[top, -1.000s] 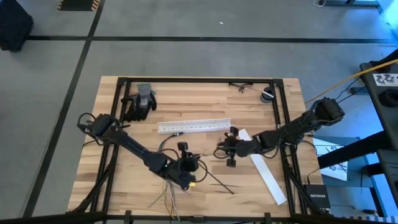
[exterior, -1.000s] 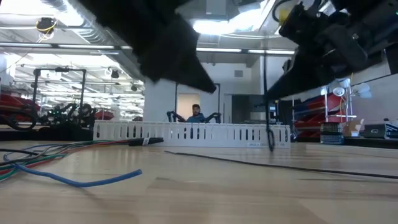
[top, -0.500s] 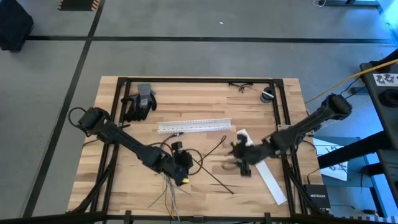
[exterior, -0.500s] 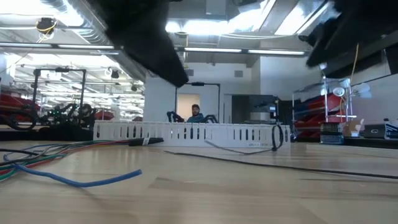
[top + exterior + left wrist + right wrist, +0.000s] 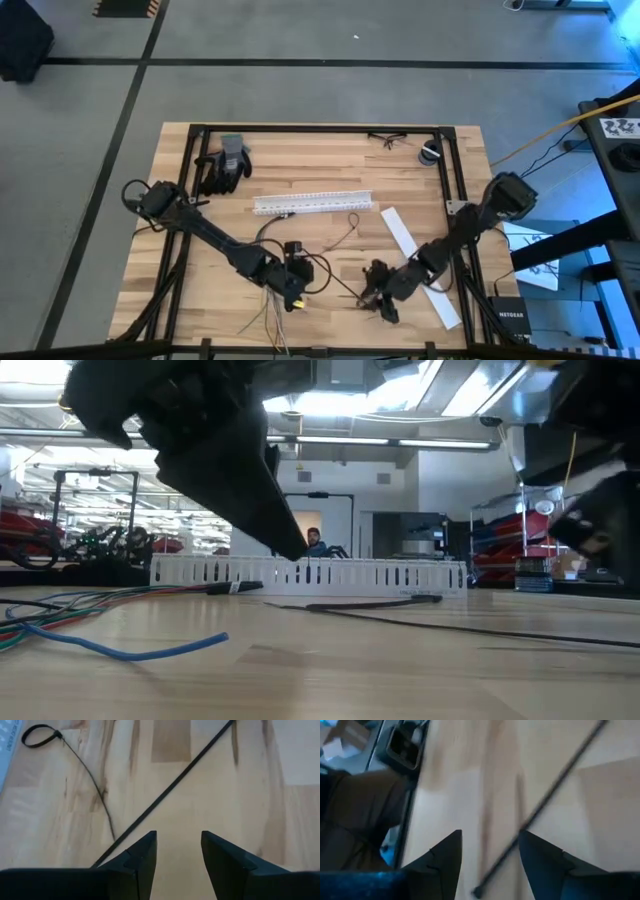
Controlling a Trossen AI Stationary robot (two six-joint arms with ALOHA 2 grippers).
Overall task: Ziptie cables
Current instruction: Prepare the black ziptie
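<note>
The cables (image 5: 268,308) lie as a loose bundle at the table's near edge, showing in the low view as coloured wires (image 5: 90,605). A straight black ziptie (image 5: 345,287) lies flat on the wood. A second ziptie, closed into a loop (image 5: 350,221), lies near the white channel. My left gripper (image 5: 305,278) hovers part open over bare wood to the right of the bundle, its fingers (image 5: 145,850) pointing at the straight ziptie (image 5: 165,790). My right gripper (image 5: 378,300) is open above that ziptie's near end (image 5: 485,882), one finger on either side of it.
A white slotted channel (image 5: 312,202) lies across the middle of the table, with a flat white strip (image 5: 420,265) to its right. Gloves (image 5: 225,165), glasses (image 5: 385,138) and a tape roll (image 5: 430,152) sit along the far edge. A person (image 5: 315,541) sits far behind.
My right gripper has moved from beside the channel toward the table's near edge, ending over the straight ziptie's near end. The looped ziptie, which stood upright below it a second ago, has dropped and now lies flat on the table.
</note>
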